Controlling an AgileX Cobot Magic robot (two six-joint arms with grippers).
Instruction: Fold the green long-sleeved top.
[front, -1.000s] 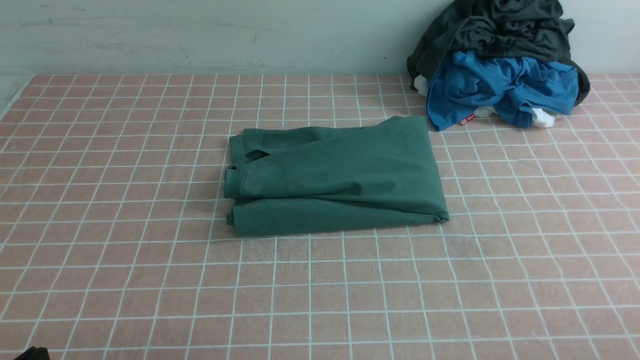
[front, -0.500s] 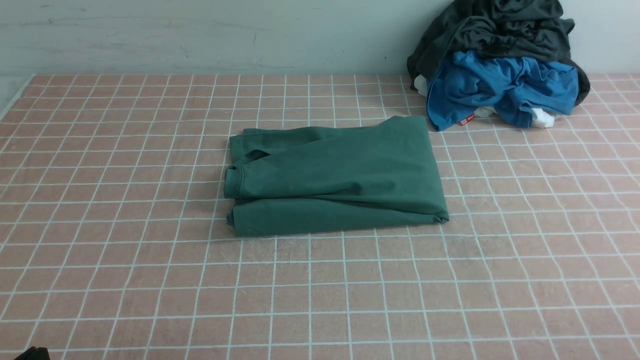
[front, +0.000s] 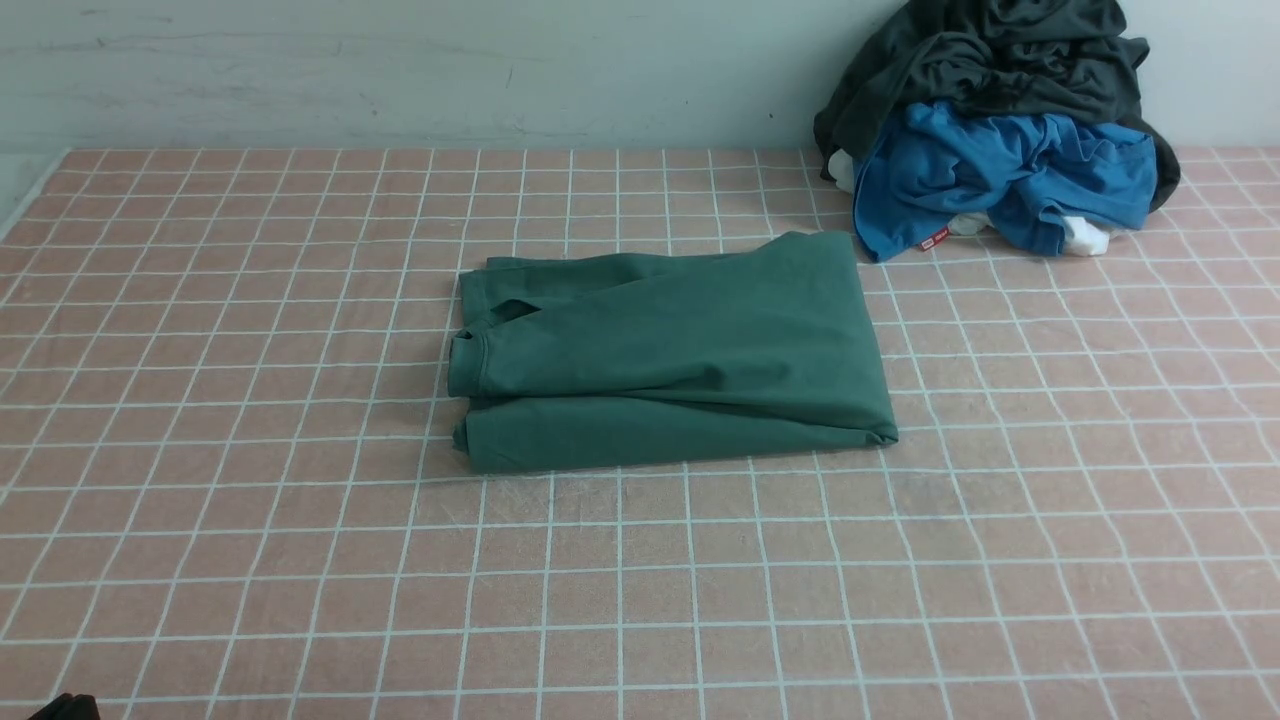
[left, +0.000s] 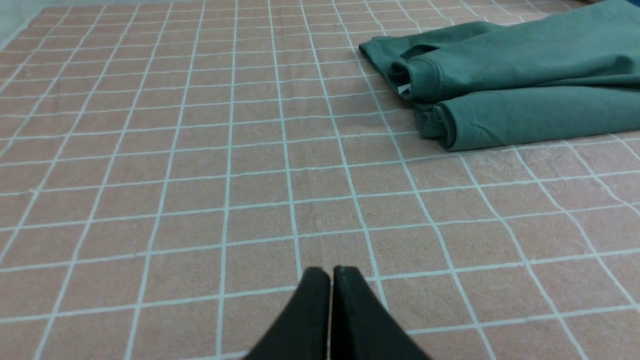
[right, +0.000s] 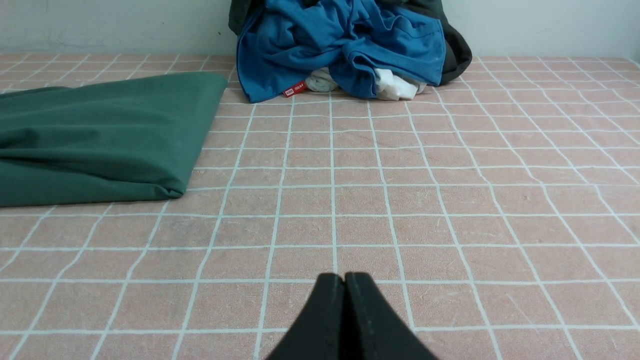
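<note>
The green long-sleeved top (front: 670, 355) lies folded into a flat rectangle in the middle of the pink checked table, with a ribbed cuff (left: 417, 80) showing at its left end. In the left wrist view my left gripper (left: 331, 271) is shut with nothing in it, well short of the top (left: 520, 85). My right gripper (right: 344, 276) is also shut and empty, hovering over bare cloth to the right of the top (right: 100, 135). In the front view only a dark bit of the left arm (front: 62, 707) shows at the bottom left corner.
A heap of clothes sits at the back right against the wall: a dark charcoal garment (front: 985, 60) over a bright blue one (front: 1000, 175), with white fabric (right: 395, 85) under it. The pink grid tablecloth (front: 300, 560) covers the table.
</note>
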